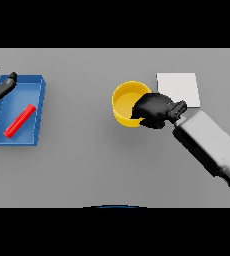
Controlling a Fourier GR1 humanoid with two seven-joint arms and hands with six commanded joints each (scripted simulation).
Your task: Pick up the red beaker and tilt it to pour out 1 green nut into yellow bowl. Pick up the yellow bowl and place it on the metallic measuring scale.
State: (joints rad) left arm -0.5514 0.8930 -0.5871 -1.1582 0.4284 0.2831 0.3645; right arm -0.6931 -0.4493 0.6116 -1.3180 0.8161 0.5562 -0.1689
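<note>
Head view shows the right hand [154, 110] curled over the rim of the round, smooth yellow bowl [125, 102], just beside the flat pale square scale [179, 87]. Far left, the left hand [1, 87] hovers with straight fingers over a blue rectangular tray [39, 115] holding a red bar-shaped beaker [20, 120].

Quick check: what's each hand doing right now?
Left hand: open, fingers straight, holding nothing, over the blue tray's far left corner.
Right hand: curled on the round yellow bowl's right rim, gripping it.

Matt yellow bowl [123, 102]; smooth matt grey table [97, 160].
</note>
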